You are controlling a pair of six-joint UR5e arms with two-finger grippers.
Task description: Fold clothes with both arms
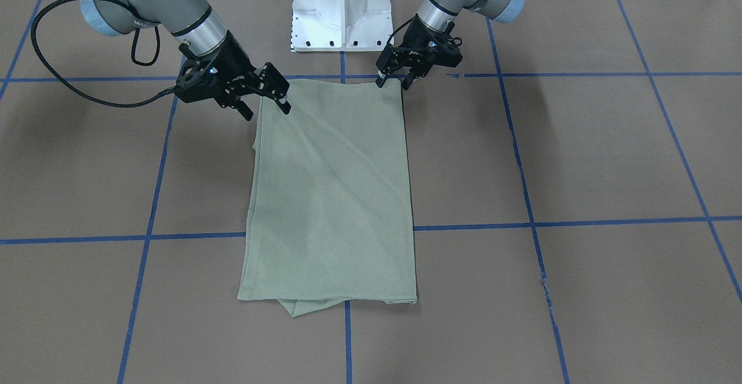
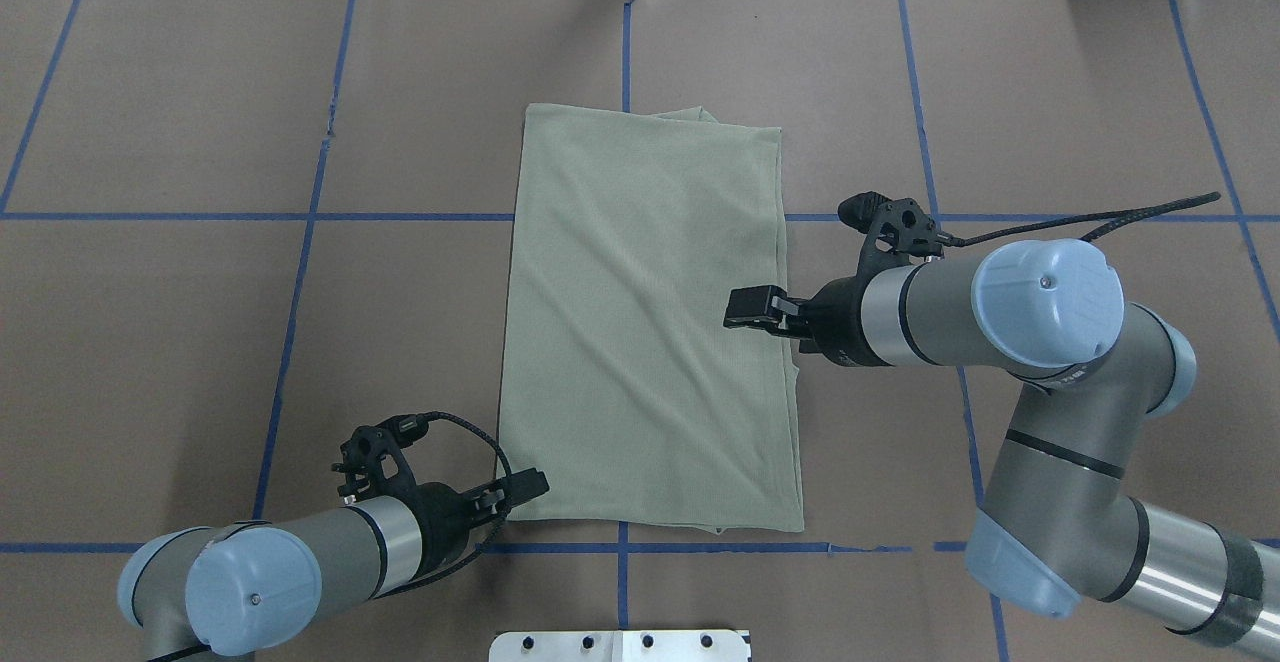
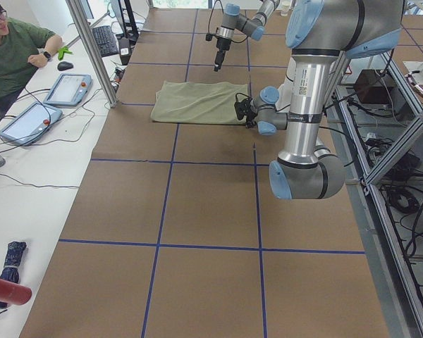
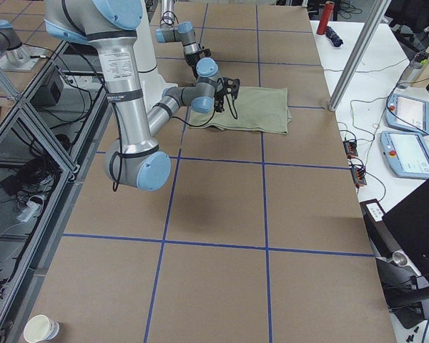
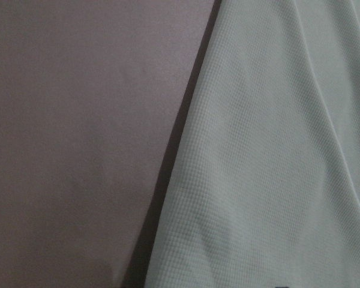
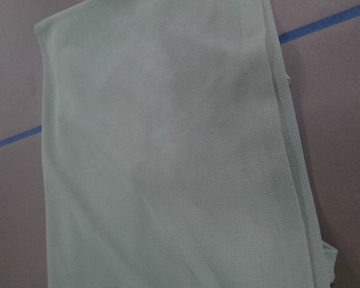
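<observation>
The left gripper [image 1: 393,84] is hovering spread at one robot-side corner of the sage-green shirt [image 1: 333,198], lying folded lengthwise at the middle of the tabletop [image 1: 579,152], while the right gripper [image 1: 268,107], also spread, is hanging higher over the middle of the opposite long edge (a shallow, uneven pinch risks lifting only the top layer).

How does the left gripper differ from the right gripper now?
The left gripper is at a shirt corner near the robot; the right gripper is over the opposite long edge. The left is low, close to the cloth; the right hangs well above it. Both are open.
</observation>
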